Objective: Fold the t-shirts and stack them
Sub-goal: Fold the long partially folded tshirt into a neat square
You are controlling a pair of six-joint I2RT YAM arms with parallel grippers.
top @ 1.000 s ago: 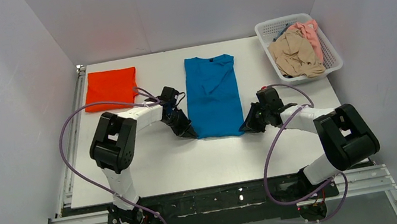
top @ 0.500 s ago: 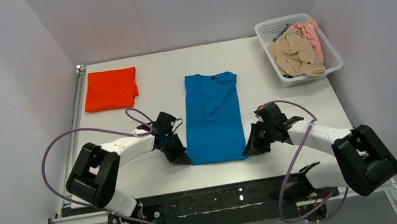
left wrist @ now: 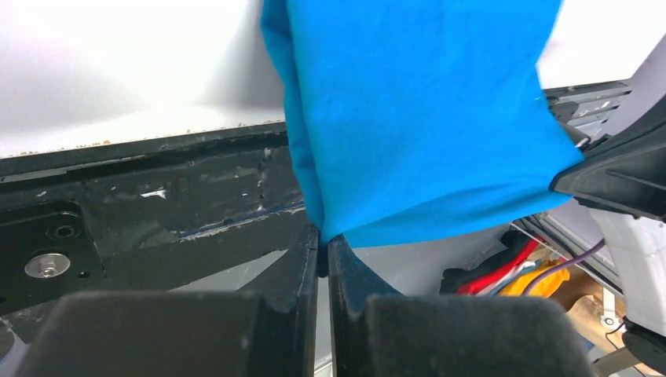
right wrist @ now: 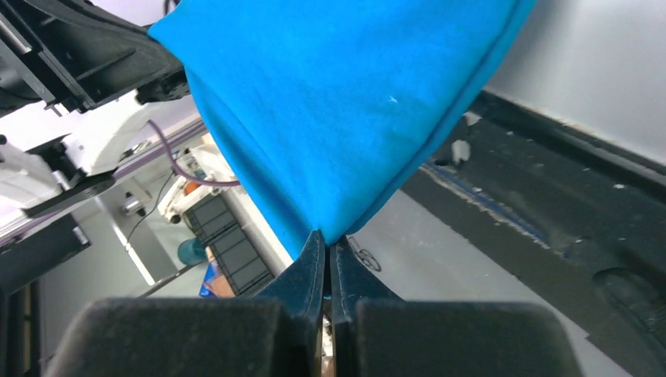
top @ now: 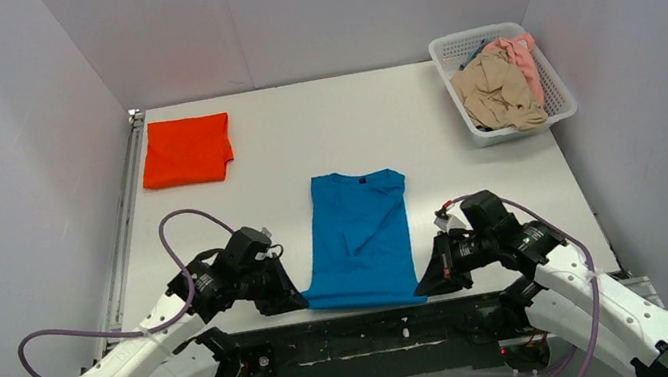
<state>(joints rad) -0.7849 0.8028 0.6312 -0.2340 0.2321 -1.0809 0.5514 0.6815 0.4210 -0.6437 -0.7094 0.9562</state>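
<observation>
Two sets of black fingers are each pinched tight on a near corner of the bright blue collared cloth t-shirt [top: 358, 240]: the left fingers [top: 291, 302] on its left hem corner, the right fingers [top: 428, 286] on its right. The shirt lies lengthwise on the white bench [top: 243, 213], collar toward the far side, hem reaching the near edge above the black frame [left wrist: 157, 188]. A folded orange-red cloth t-shirt [top: 186, 151] sits at the far left corner. A crumpled beige t-shirt [top: 495, 92] and a pink t-shirt [top: 518, 53] lie in the white plastic mesh basket [top: 555, 93] at the far right.
</observation>
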